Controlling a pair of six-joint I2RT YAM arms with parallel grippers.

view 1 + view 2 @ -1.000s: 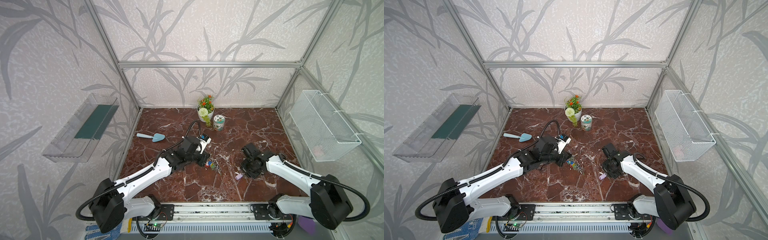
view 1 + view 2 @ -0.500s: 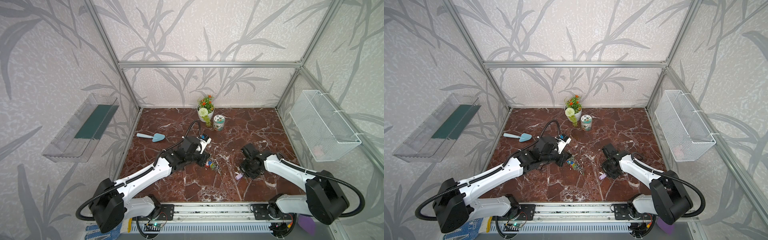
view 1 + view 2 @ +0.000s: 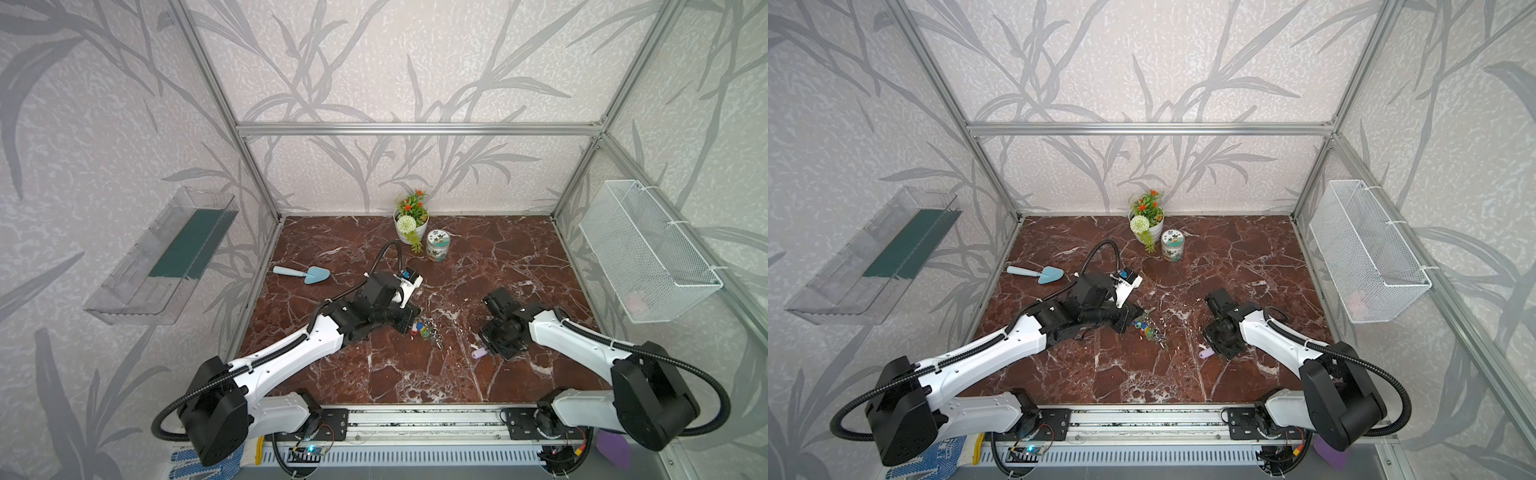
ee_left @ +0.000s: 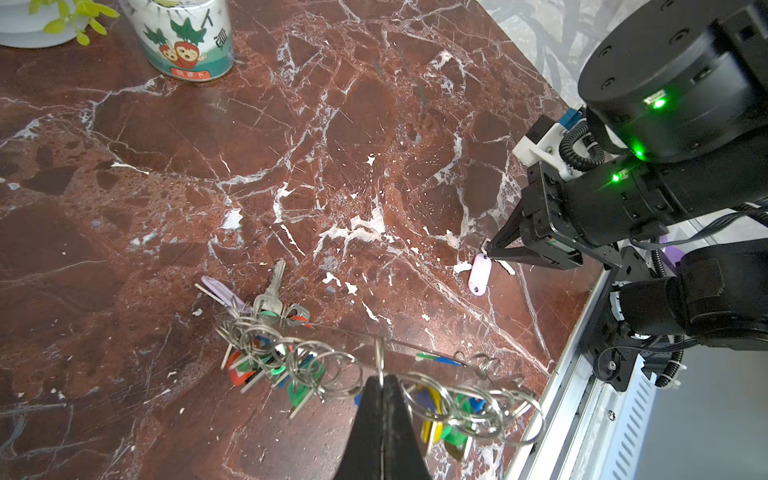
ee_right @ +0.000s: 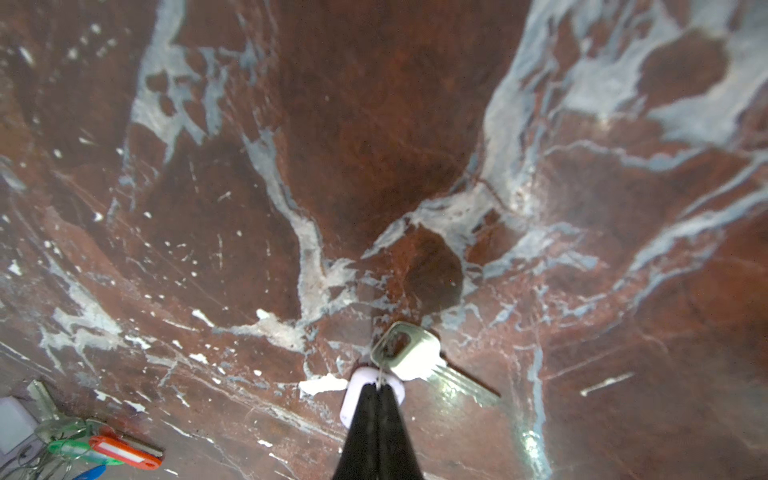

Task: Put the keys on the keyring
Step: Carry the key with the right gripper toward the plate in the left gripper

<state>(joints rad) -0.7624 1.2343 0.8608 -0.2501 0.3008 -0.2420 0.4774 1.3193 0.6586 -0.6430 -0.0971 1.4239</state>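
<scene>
Right wrist view: the right gripper [image 5: 377, 386] has its jaws pressed together on the keys [image 5: 409, 351]. It pinches the end of the lilac tag where a small link joins the silvery key. The key blade lies flat on the marble table [image 5: 374, 124].

Left wrist view: the left gripper [image 4: 380, 380] is closed narrow on the keyring [image 4: 299, 365], clamping one wire ring of the loop. Strung rings, grey keys and coloured tags spread to both sides of the fingers. Whether the bundle is lifted clear of the surface cannot be told.

In both top views the keys sit toward the front of the table at the right gripper's tip. They are near the keyring [image 3: 426, 330] but not touching it, with bare marble between. Farther back on the left lies a pale blue trowel [image 3: 305, 274]. At the rear, a printed tin [image 3: 437, 245] stands just beside a potted plant [image 3: 411, 222].
</scene>
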